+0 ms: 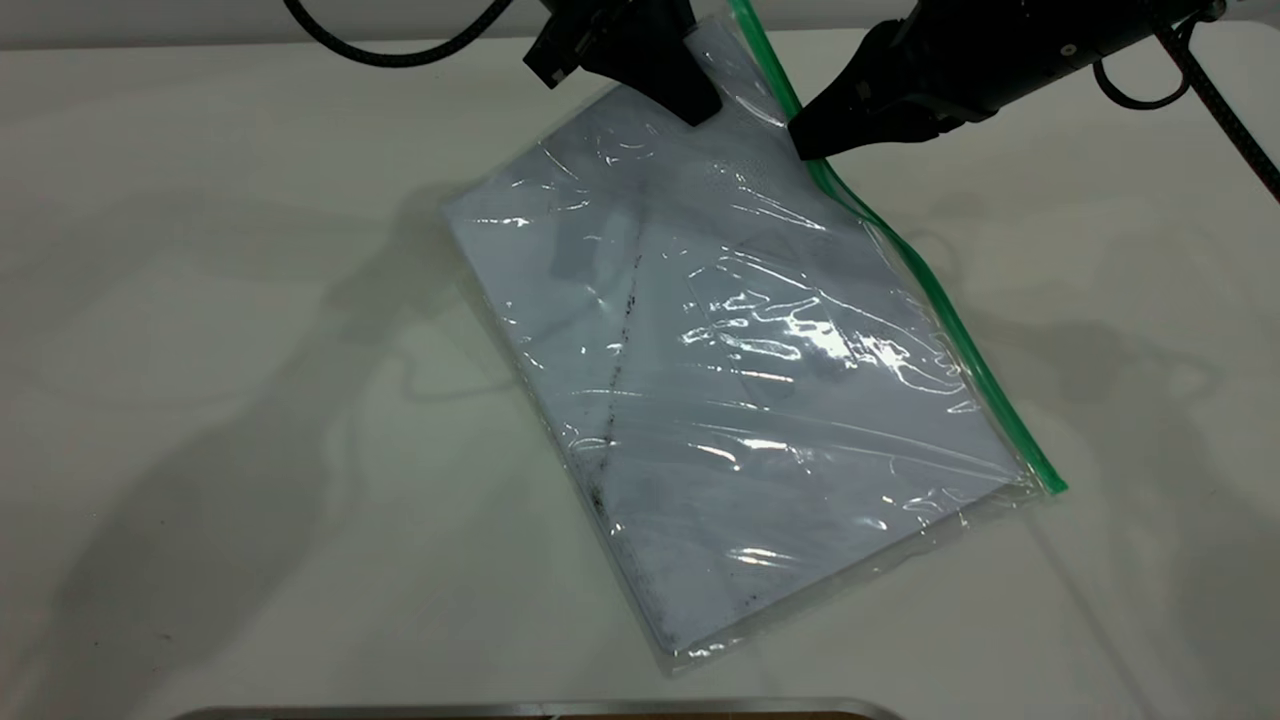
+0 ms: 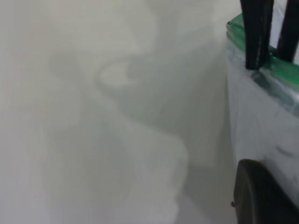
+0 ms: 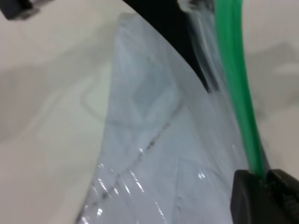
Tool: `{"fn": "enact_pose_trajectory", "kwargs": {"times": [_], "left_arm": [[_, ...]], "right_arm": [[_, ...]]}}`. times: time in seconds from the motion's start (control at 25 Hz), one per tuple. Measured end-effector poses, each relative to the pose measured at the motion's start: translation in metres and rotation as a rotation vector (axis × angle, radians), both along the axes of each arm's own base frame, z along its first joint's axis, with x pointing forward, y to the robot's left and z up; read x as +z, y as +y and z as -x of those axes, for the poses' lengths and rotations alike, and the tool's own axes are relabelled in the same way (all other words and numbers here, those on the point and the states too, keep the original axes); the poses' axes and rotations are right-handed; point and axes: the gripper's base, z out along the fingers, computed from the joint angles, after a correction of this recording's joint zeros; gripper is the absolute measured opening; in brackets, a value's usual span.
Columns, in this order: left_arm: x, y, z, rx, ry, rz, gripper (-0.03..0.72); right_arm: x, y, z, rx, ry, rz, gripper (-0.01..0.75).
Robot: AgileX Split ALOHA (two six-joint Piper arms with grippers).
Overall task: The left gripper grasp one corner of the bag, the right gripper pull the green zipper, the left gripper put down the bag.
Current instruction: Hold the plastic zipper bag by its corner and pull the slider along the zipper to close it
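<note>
The bag (image 1: 740, 370) is a large clear pouch with white paper and a dark smudge line inside. It lies slanted on the white table (image 1: 200, 350) with its far corner raised. My left gripper (image 1: 700, 100) is shut on that raised corner, and one of its fingers (image 2: 261, 196) rests against the plastic. The green zipper (image 1: 930, 290) runs along the bag's right edge. My right gripper (image 1: 808, 137) is shut on the strip near the far end. In the right wrist view the green zipper (image 3: 238, 84) passes between the right gripper's fingertips (image 3: 247, 196). The slider tab is hidden.
A metal-edged object (image 1: 540, 710) lies along the table's near edge. Black cables (image 1: 400, 50) loop behind both arms at the far side. Bare table (image 1: 1150, 400) surrounds the bag on the left, right and front.
</note>
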Motion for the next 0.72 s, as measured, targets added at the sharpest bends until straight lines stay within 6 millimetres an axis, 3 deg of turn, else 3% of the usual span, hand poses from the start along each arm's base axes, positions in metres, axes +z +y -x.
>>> {"fn": "enact_pose_trajectory", "kwargs": {"times": [0.72], "left_arm": [[0.003,0.015,-0.009,0.043,0.005,0.021,0.052]], "right_arm": [[-0.008,-0.009,-0.001,-0.023,-0.002,0.154,0.052]]}}
